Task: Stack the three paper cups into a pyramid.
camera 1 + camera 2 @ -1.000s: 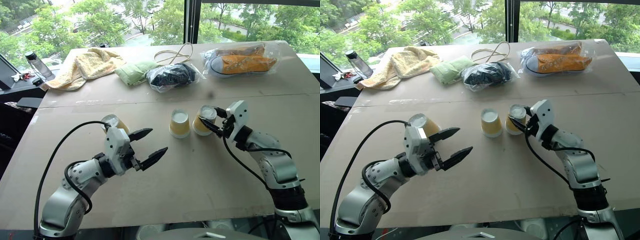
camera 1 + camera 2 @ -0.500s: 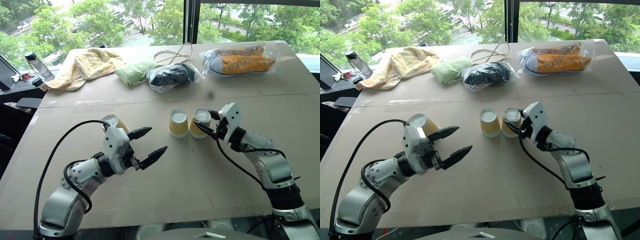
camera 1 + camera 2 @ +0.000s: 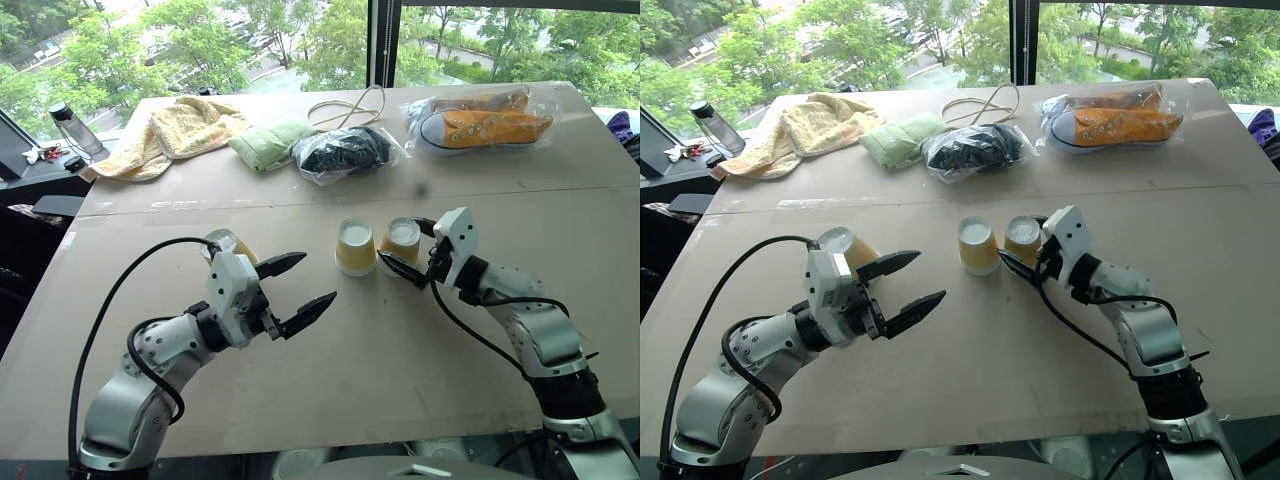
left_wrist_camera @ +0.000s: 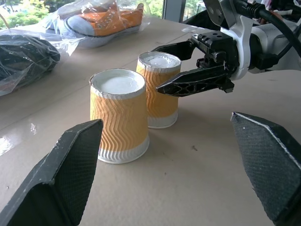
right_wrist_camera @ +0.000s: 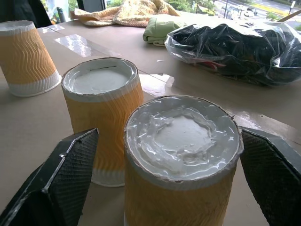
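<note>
Your right gripper (image 3: 407,251) is straddling the right paper cup (image 3: 402,241), fingers spread; your left gripper (image 3: 296,293) is hovering, spread.

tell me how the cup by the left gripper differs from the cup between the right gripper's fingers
1. The cup by the left gripper stands alone on the table's left; the cup at the right gripper stands close beside a middle cup.
2. The left gripper is open in front of its cup, not around it; the right gripper, also open, straddles its cup.

Both are upside down, yellow-tan with white bases.
</note>
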Controlling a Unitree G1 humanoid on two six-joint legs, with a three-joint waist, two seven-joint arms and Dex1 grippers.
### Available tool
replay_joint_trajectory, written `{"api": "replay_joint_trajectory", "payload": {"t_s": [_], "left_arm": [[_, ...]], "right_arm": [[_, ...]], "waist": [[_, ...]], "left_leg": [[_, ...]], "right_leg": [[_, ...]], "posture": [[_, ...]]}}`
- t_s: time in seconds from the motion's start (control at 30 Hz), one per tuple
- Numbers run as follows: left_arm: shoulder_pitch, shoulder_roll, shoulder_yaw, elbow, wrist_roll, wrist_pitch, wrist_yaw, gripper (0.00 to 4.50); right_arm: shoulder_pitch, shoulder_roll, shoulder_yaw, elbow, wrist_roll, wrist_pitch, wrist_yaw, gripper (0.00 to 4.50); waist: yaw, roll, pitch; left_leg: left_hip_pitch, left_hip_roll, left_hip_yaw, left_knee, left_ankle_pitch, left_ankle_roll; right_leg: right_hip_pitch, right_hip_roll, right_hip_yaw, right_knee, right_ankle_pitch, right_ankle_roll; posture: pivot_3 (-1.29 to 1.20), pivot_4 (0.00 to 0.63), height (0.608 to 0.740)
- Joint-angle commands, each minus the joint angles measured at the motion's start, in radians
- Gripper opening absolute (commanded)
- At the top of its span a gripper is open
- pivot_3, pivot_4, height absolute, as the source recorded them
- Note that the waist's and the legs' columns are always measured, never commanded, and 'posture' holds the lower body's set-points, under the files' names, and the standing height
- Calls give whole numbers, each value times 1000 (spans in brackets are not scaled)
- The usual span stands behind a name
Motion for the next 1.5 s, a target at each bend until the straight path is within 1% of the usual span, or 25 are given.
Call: {"api": "replay_joint_trajectory", "payload": {"t_s": [0.03,0.17,0.23,0.3,0.37,0.5,0.63,0.77,0.97,1.3,1.37,1.43,1.5], "left_arm": [[21,-14,22,-37,-19,-27,4,4500],[105,-61,16,-98,-5,-57,42,4500],[150,-116,30,-109,53,-100,119,4500],[164,-193,49,-85,152,-143,252,4500],[166,-259,68,-66,198,-191,325,4500],[150,-331,112,-14,316,-271,446,4500],[108,-341,140,40,383,-293,514,4500],[59,-343,173,102,385,-300,552,4500],[27,-319,179,160,342,-282,512,4500],[-50,-304,126,206,350,-234,497,4500],[-57,-291,137,208,342,-226,491,3935],[-58,-276,151,208,332,-221,483,3144],[-57,-265,156,210,326,-220,476,2717]], "right_arm": [[0,-13,-64,-47,39,-24,15,4487],[13,-41,-119,-58,83,-56,61,4487],[11,-59,-160,-60,111,-80,90,4487],[4,-79,-215,-73,169,-92,128,4487],[11,-102,-238,-90,213,-94,176,4487],[49,-152,-250,-133,336,-62,309,4487],[78,-196,-236,-168,408,-15,387,4487],[95,-207,-219,-193,431,0,409,4487],[90,-206,-212,-205,450,1,407,4487],[109,-197,-208,-220,445,-24,400,4487],[115,-197,-212,-228,452,-23,402,4500],[123,-199,-215,-240,462,-18,404,4500],[129,-199,-216,-250,474,-15,408,4500]], "waist": [[0,0,0],[-1,0,0],[0,0,0],[3,0,0],[7,0,0],[14,-2,-1],[25,-2,0],[27,-3,-1],[26,-3,-1],[26,-3,-1],[25,-3,-1],[26,-3,-1],[26,-3,0]], "left_leg": [[0,0,0,0,0,0],[0,0,0,0,0,0],[0,0,0,0,0,0],[0,0,0,0,0,0],[0,0,0,0,0,0],[0,0,0,1,0,0],[0,0,1,1,0,0],[0,0,1,1,0,0],[0,0,1,2,0,0],[-1,0,0,2,0,0],[-1,0,0,2,0,0],[-1,0,0,2,0,0],[-1,0,0,2,0,0]], "right_leg": [[0,0,0,0,0,0],[0,0,0,-1,0,0],[0,0,0,-1,0,0],[0,0,0,-1,0,0],[1,0,0,-1,0,0],[2,0,-1,-1,1,1],[2,0,-3,-1,1,1],[2,0,-4,-1,1,1],[2,0,-5,-1,1,1],[2,0,-5,-1,1,2],[2,0,-6,-1,1,2],[1,0,-6,-1,1,2],[1,0,-6,-1,1,2]], "posture": [[0,150,740],[0,150,740],[0,150,740],[0,150,740],[0,150,740],[0,150,740],[0,150,740],[0,150,740],[0,150,740],[0,150,740],[0,150,740],[0,150,740],[0,150,740]]}}
